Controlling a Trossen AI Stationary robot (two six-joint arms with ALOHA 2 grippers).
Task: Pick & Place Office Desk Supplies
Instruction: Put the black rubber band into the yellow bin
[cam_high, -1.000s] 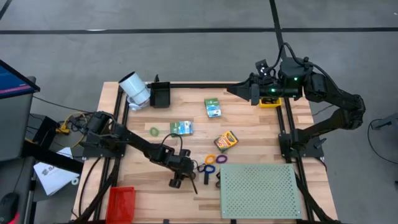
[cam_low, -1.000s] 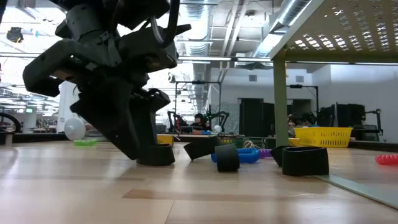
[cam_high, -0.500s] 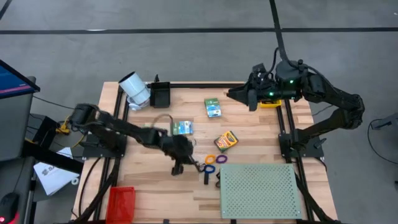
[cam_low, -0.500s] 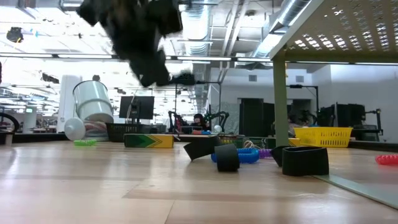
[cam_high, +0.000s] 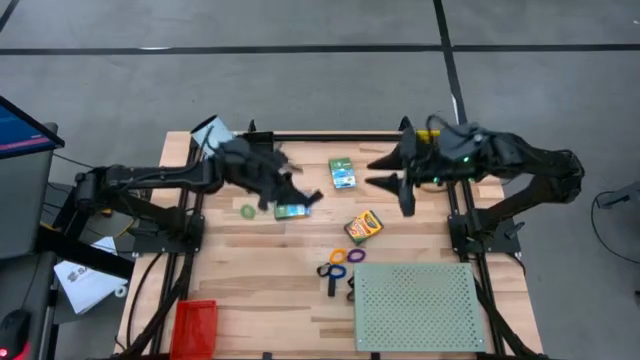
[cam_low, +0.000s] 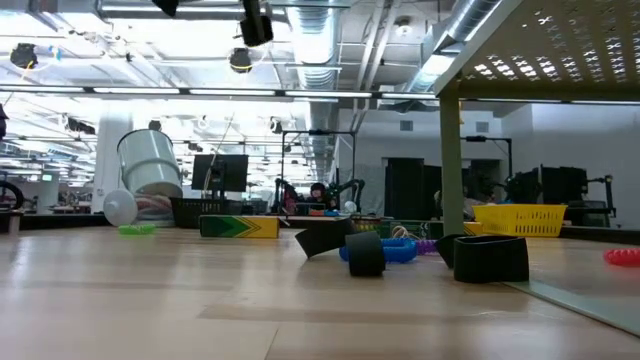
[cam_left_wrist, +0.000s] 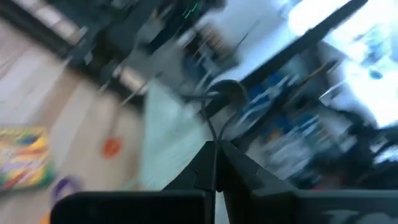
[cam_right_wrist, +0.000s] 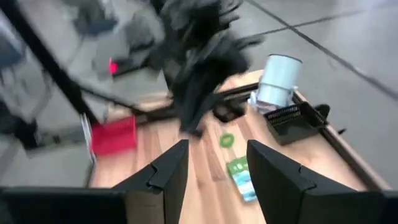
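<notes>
While left gripper (cam_high: 290, 190) fingers pinch shut, maybe a clip, right gripper (cam_high: 400, 185) gapes empty; green box (cam_high: 292, 209) light, grab its sides

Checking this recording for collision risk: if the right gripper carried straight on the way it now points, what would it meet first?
The right gripper, open, points across the table toward the left arm. Roughly in line come a green box, then the left gripper; its height is unclear, so it may pass above the box.
</notes>
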